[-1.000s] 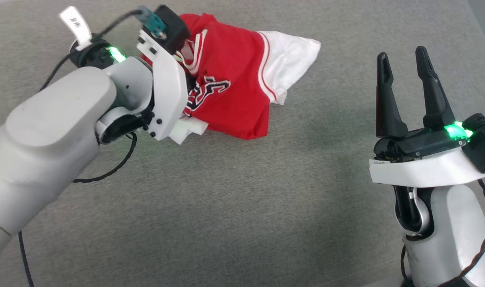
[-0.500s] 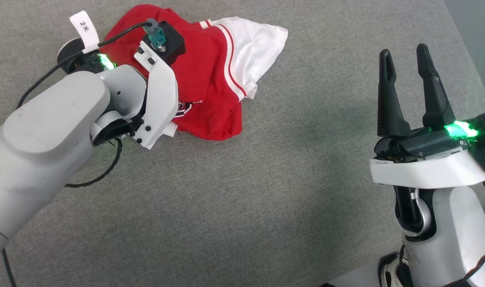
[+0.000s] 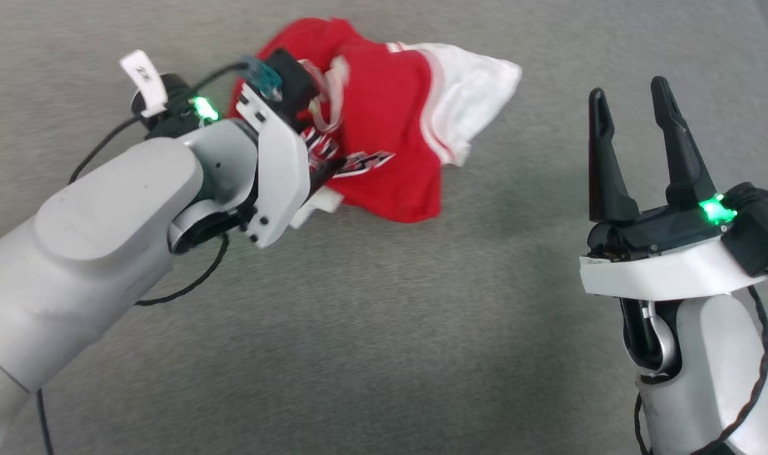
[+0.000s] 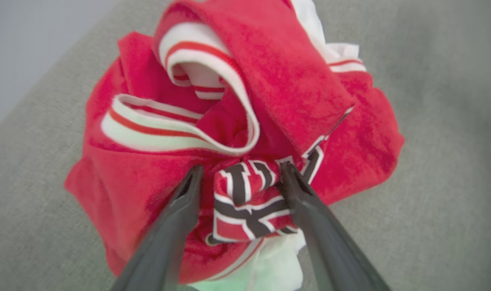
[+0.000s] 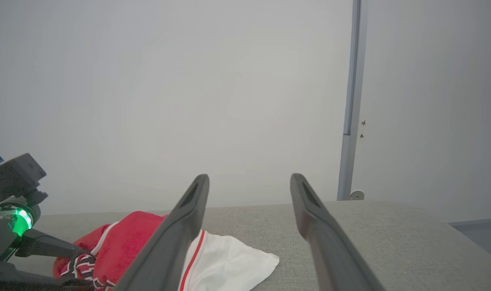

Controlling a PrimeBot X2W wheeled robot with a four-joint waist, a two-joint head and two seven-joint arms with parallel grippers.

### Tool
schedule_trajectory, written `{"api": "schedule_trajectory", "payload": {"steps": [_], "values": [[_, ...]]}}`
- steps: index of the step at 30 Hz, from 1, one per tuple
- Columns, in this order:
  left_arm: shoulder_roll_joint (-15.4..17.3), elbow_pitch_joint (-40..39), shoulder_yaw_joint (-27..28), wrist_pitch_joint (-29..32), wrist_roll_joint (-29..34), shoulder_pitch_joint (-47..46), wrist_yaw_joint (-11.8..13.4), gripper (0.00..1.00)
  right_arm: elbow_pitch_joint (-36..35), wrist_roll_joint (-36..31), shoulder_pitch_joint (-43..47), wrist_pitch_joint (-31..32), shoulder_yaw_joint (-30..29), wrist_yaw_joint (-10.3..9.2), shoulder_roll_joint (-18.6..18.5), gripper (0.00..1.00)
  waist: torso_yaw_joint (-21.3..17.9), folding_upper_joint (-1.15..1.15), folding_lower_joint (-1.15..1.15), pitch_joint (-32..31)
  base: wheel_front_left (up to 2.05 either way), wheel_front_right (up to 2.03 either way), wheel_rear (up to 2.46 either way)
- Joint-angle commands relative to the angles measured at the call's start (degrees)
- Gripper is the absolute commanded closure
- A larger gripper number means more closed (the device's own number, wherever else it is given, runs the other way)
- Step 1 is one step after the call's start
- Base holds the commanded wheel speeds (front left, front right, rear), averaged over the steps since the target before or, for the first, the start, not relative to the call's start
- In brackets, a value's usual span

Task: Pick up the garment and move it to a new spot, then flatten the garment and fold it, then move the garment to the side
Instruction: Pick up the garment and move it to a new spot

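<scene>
The garment [image 3: 390, 126], a red jersey with a white sleeve end and dark white-edged lettering, lies crumpled on the grey surface at the upper middle of the head view. My left gripper [image 4: 241, 169] points down into the heap, open. Its fingers stand wide apart on either side of a raised fold of the garment [image 4: 269, 81] that bears the lettering. My right gripper [image 3: 627, 88] points level and forward at the right, open and empty, well clear of the cloth. In the right wrist view the right gripper [image 5: 249, 178] looks toward a wall, with the garment [image 5: 124, 242] at the lower left.
A grey fabric surface [image 3: 384, 328] carries everything. A black cable [image 3: 188, 284] loops beside my left forearm. The surface's edge [image 5: 451, 224] runs at the right, with a vertical grey post [image 5: 350, 101] on the pale wall behind.
My left gripper's jaws have opened over the garment. The head view has shifted, and the lettering shows again beside the left wrist. The right gripper keeps its pose.
</scene>
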Motion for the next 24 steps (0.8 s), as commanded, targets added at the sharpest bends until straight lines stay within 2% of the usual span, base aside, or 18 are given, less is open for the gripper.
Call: {"api": "schedule_trajectory", "payload": {"steps": [1, 9, 16, 24], "values": [[-0.5, -0.1, 0.0, -0.9, -0.6, -0.6, 0.2, 0.00, 0.1, -0.2, 0.6, -0.3, -0.1, 0.01, 0.0, 0.00, 2.2, 0.00, 0.00, -1.8, 0.00, 0.00, 0.00], [-1.5, 1.2, 0.3, -13.0, -8.8, 1.8, 0.2, 0.00, 2.9, -3.6, 2.1, -0.3, -1.7, 0.01, 0.0, 0.00, 7.8, 0.00, 0.00, -5.5, 0.00, 0.00, 0.00], [-2.1, 7.0, 2.6, -25.7, -14.2, 9.9, 0.2, 0.00, 6.2, -6.8, 3.7, -0.3, -5.0, 0.01, -0.5, 0.00, 12.3, 0.00, 0.00, -8.6, 0.00, 0.00, 0.00], [-2.9, 11.3, 3.5, -34.0, -18.2, 18.1, 0.2, 0.00, 9.1, -7.4, 6.6, -0.3, -8.0, 0.00, -3.1, 0.00, 17.3, 0.00, 0.00, -11.3, 0.00, 0.00, 0.00]]}}
